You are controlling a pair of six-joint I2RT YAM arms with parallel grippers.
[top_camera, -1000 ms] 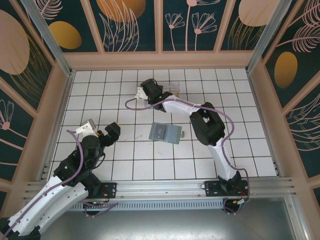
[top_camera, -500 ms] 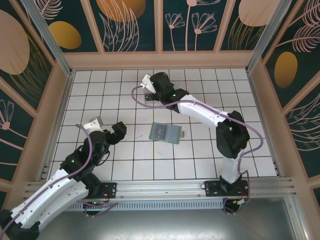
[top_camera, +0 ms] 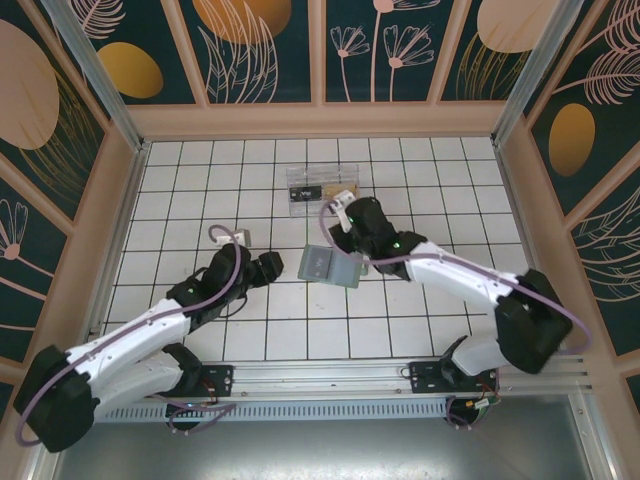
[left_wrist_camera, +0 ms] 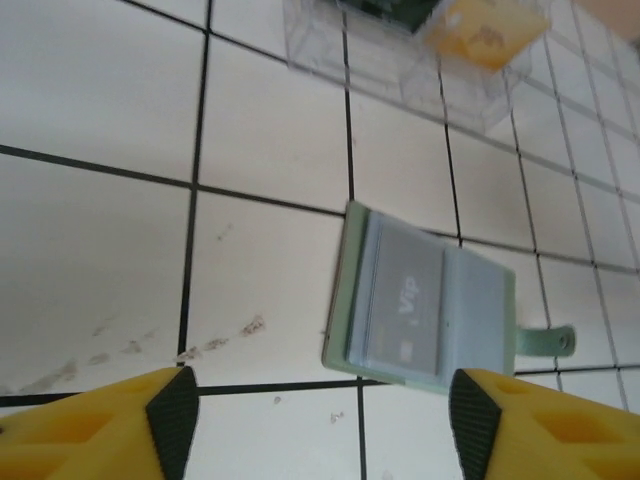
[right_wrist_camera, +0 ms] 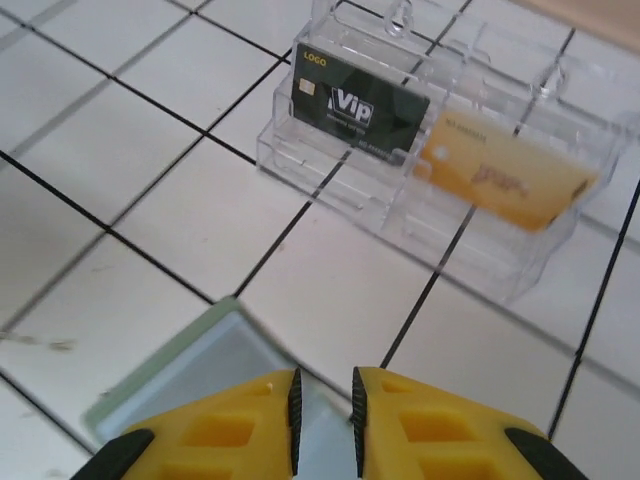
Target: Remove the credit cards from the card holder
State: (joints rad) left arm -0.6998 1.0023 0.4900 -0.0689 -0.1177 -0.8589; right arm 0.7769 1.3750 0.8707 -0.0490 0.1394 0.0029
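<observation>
The card holder (top_camera: 328,267), a pale green and blue wallet, lies flat on the white tiles mid-table. In the left wrist view a grey VIP credit card (left_wrist_camera: 405,308) sits in the card holder (left_wrist_camera: 482,312), whose strap tab points right. My left gripper (top_camera: 266,268) is open just left of the holder; its gripper (left_wrist_camera: 322,428) has pads set wide, nothing between them. My right gripper (top_camera: 352,250) hangs over the holder's far right corner. In its wrist view the right gripper (right_wrist_camera: 323,410) leaves a narrow empty gap above the holder (right_wrist_camera: 195,380).
A clear plastic stand (top_camera: 320,188) sits behind the holder, with a black VIP card (right_wrist_camera: 358,108) and an orange card (right_wrist_camera: 505,180) in the stand (right_wrist_camera: 330,180). Wooden walls ring the tiled floor. Bare tiles lie left, right and in front of the holder.
My right arm has drawn back from the clear stand to the holder, uncovering the stand. My left arm has stretched right toward the holder, and its jaws have narrowed somewhat.
</observation>
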